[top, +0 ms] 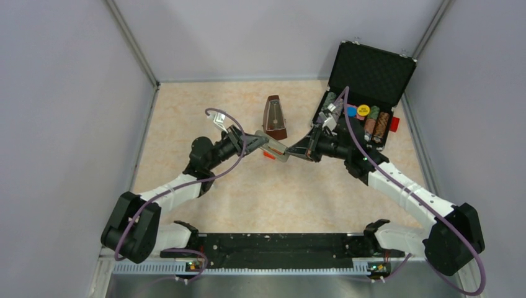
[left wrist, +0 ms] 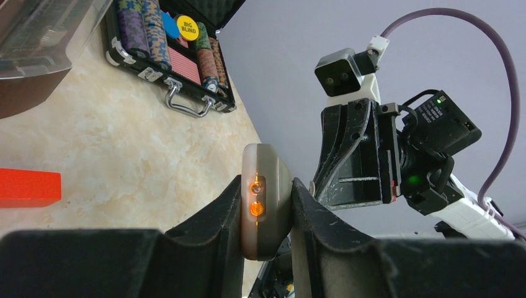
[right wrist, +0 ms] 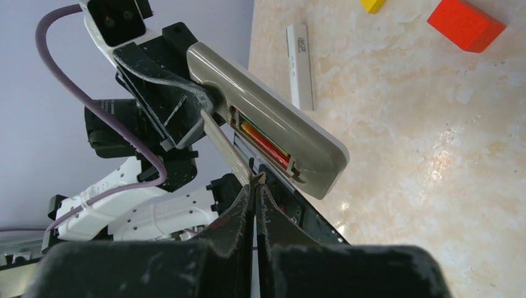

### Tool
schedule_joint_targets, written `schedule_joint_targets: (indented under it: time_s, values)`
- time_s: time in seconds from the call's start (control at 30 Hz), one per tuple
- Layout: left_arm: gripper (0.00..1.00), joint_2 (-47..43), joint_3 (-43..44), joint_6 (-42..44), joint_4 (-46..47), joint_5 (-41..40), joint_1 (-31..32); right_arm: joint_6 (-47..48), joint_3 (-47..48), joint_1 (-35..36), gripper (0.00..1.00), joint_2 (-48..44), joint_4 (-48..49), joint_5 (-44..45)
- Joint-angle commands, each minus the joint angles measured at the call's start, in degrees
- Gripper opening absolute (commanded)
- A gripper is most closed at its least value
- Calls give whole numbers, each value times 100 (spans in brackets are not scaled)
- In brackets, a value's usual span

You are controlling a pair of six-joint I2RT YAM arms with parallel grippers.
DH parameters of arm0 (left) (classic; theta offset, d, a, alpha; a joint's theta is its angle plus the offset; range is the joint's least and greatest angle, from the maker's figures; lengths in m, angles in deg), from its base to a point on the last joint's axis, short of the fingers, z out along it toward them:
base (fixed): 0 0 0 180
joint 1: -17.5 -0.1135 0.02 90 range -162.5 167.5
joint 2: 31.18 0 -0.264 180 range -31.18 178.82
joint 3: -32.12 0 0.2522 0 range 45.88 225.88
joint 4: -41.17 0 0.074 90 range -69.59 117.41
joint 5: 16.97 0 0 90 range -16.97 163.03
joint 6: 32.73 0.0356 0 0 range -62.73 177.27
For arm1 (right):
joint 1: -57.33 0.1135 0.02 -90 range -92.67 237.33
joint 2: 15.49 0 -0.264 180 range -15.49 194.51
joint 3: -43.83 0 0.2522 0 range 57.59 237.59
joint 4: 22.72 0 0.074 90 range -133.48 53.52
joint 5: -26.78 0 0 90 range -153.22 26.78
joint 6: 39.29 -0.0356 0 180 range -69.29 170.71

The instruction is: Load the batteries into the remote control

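Here, a red block point(left wrist: 30, 187) and metronome point(top: 274, 118) sit near the remote control point(right wrist: 291, 124)

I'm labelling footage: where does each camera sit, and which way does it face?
Top external: above, behind the bases, looks down on the beige table, both arms.
Left wrist: faces the right arm; left gripper clamps the flat grey remote control.
Right wrist: faces the left arm; right gripper pinches the thin grey cover.
Shared: the remote.

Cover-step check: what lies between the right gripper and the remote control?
The grey cover, pinched in the shut jaws of the right gripper, spans that stretch to the remote control; the right wrist view shows it.
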Motion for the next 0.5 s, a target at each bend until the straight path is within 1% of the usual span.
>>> schedule_joint_targets:
  time_s: [0.0,0.1,0.47]
  values:
    - [0,-119,266,201,349,-270,64,8,149,-22,0,-52,6,-20]
    - [0,-178,283,293,242,-331,78,-17,123,-20,0,-24,-154,-9]
    - [0,-195,284,326,258,-365,120,-15,122,-30,0,126,-202,22]
